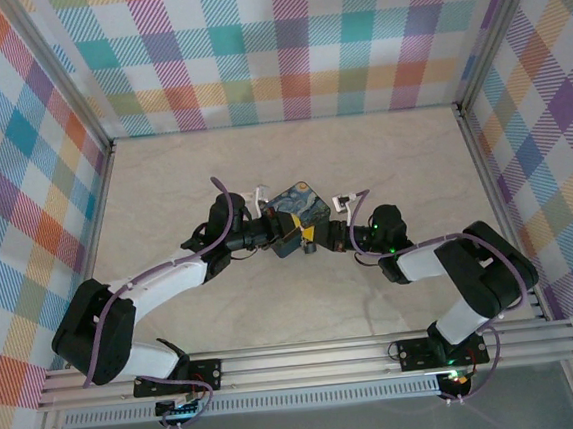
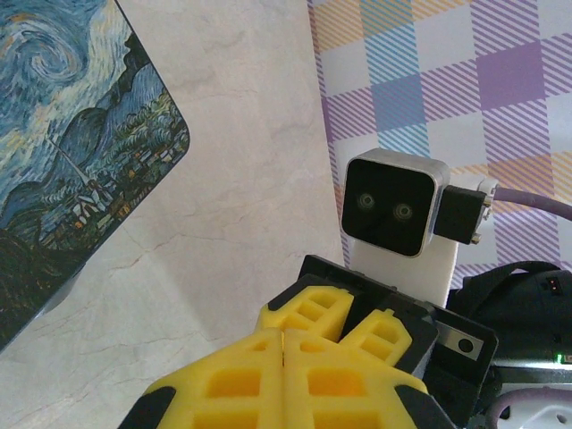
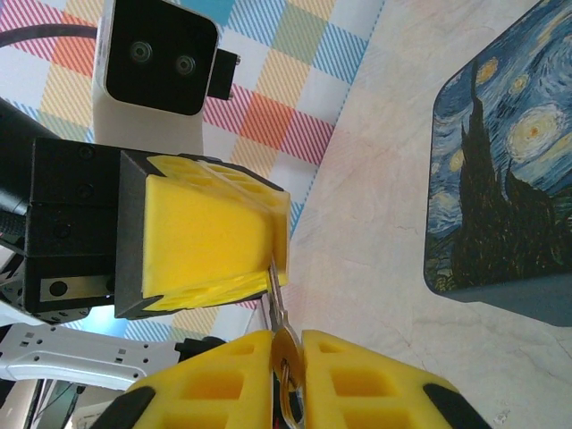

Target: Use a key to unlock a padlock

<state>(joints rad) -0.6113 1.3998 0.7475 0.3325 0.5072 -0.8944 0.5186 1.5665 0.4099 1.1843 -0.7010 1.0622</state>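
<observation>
The right gripper (image 3: 288, 340) has its yellow fingers drawn in on the key (image 3: 284, 359). The key's silvery head is pinched between the tips, and its thin blade sticks straight out ahead of them. The end of the blade is held between the fingertips of the left gripper (image 3: 264, 239), which faces the right one tip to tip just ahead of it. The left gripper's fingers (image 2: 223, 384) are pressed flat together along one seam with no visible gap. The padlock is not clamped inside them. Above those fingers sits the left arm's white wrist camera (image 3: 161, 58). Ahead of the right gripper and off to its right, the painted tin (image 3: 500, 179) lies flat on the pale marbled table (image 3: 375, 268), near both grippers but apart from the key. From above, the tin lies just beyond the spot where the two grippers meet. Farther off stands the plaid wall (image 3: 268, 98).
</observation>
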